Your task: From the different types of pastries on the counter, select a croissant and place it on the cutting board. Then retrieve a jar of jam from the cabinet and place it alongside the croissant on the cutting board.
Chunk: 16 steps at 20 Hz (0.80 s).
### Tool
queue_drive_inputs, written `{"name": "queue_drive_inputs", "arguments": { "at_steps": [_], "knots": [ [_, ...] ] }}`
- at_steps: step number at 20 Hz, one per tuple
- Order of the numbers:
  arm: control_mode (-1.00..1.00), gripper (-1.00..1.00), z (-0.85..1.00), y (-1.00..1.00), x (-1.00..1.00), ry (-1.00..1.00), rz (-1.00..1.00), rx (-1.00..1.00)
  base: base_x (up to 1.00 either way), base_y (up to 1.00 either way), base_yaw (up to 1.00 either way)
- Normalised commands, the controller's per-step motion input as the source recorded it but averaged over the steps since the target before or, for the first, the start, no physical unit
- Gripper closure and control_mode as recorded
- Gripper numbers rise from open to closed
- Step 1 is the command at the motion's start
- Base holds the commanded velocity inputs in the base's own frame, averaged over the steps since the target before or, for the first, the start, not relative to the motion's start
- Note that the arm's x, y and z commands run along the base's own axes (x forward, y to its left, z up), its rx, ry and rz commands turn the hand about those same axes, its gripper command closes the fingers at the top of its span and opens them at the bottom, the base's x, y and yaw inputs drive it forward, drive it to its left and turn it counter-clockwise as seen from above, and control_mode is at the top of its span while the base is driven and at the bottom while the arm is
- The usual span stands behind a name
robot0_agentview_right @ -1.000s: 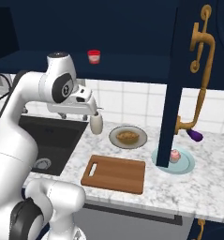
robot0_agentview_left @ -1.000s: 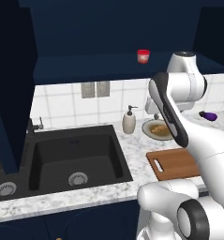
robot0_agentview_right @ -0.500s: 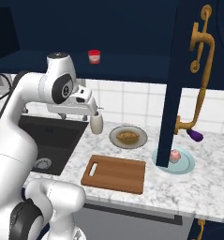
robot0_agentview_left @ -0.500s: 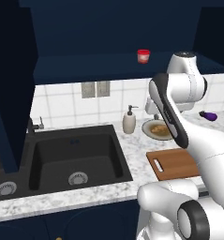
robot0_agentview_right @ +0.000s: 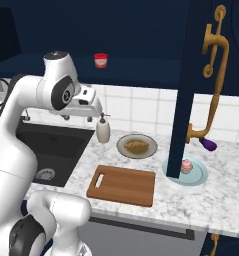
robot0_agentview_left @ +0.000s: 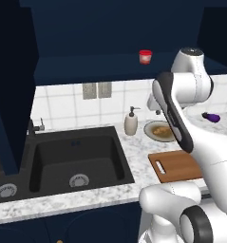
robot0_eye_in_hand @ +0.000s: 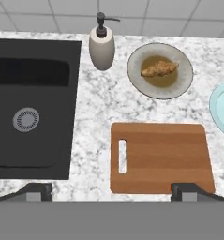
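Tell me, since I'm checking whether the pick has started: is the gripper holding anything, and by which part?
Nothing is held. The gripper is open high above the counter; the croissant lies on its plate.

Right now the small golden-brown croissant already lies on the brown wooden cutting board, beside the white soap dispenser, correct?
Not quite. The golden-brown croissant lies on a round grey plate beside the white soap dispenser; the brown wooden cutting board is bare, as the hand view shows.
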Motion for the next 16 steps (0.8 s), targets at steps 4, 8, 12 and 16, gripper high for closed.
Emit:
{"name": "queue_drive_inputs", "arguments": {
  "at_steps": [4, 8, 12, 16],
  "knots": [
    [-1.0, -1.0, 0.89, 0.1, 0.01, -0.18, -0.01, -0.04, 0.0, 0.0, 0.0],
    [-1.0, -1.0, 0.71, 0.01, 0.04, -0.12, 0.0, -0.01, 0.0, 0.0, 0.0],
    [-1.0, -1.0, 0.56, 0.0, 0.16, -0.24, -0.06, 0.0, 0.0, 0.0, 0.0],
    [-1.0, -1.0, 0.54, 0.01, 0.13, -0.24, -0.04, 0.0, 0.0, 0.0, 0.0]
  ]
}}
